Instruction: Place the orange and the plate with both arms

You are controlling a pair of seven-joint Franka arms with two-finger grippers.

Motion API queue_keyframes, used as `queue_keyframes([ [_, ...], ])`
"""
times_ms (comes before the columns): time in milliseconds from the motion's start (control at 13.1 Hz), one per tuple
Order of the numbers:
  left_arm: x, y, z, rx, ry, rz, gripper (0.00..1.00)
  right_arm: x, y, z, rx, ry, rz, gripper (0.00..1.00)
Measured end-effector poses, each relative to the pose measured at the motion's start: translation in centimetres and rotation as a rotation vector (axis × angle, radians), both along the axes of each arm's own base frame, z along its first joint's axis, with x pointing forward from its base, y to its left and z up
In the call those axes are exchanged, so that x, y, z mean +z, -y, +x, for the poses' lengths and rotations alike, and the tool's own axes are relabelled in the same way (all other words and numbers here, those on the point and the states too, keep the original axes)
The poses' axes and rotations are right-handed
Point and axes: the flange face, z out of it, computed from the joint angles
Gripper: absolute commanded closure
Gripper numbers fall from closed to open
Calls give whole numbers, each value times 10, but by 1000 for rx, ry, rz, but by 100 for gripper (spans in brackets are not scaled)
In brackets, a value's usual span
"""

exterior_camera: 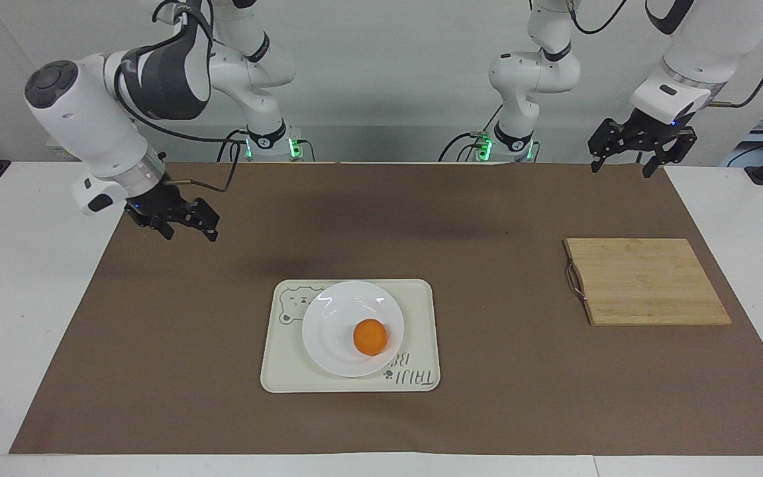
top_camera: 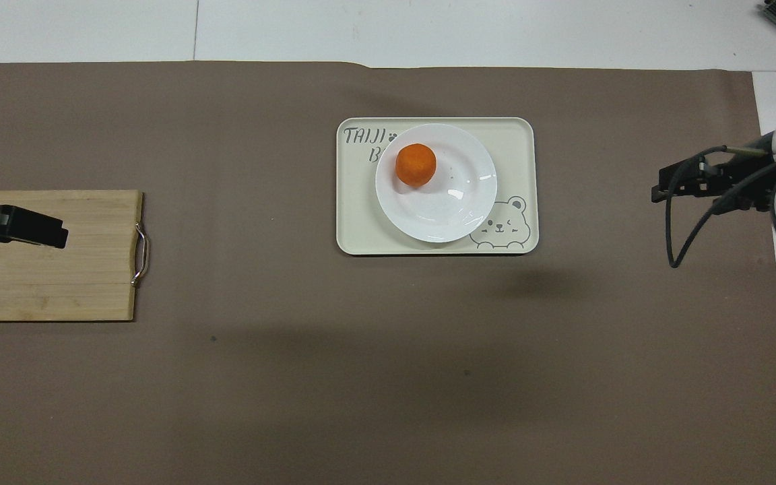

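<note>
The orange (exterior_camera: 370,336) (top_camera: 415,164) lies on the white plate (exterior_camera: 332,319) (top_camera: 459,202). The plate sits on a cream tray. My right gripper (exterior_camera: 191,233) (top_camera: 661,192) is open and empty. It hangs over the brown mat toward the right arm's end of the table, well apart from the tray. My left gripper (exterior_camera: 620,171) (top_camera: 58,237) is open and empty. It is raised at the left arm's end, and in the overhead view it covers part of the cutting board.
The cream tray (exterior_camera: 418,301) (top_camera: 517,145) with a bear drawing and lettering lies mid-table on the brown mat (exterior_camera: 487,218). A wooden cutting board (exterior_camera: 646,281) (top_camera: 44,289) with a metal handle lies toward the left arm's end.
</note>
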Motion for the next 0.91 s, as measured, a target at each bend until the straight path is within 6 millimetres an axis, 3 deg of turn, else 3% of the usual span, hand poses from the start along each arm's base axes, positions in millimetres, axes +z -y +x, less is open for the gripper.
queue_keyframes([
  [532, 1, -2, 0, 3, 3, 0, 0, 39, 74, -42, -4, -1, -37, 0],
  [913, 1, -4, 0, 7, 3, 0, 0, 91, 64, -62, 40, 75, -110, 0],
])
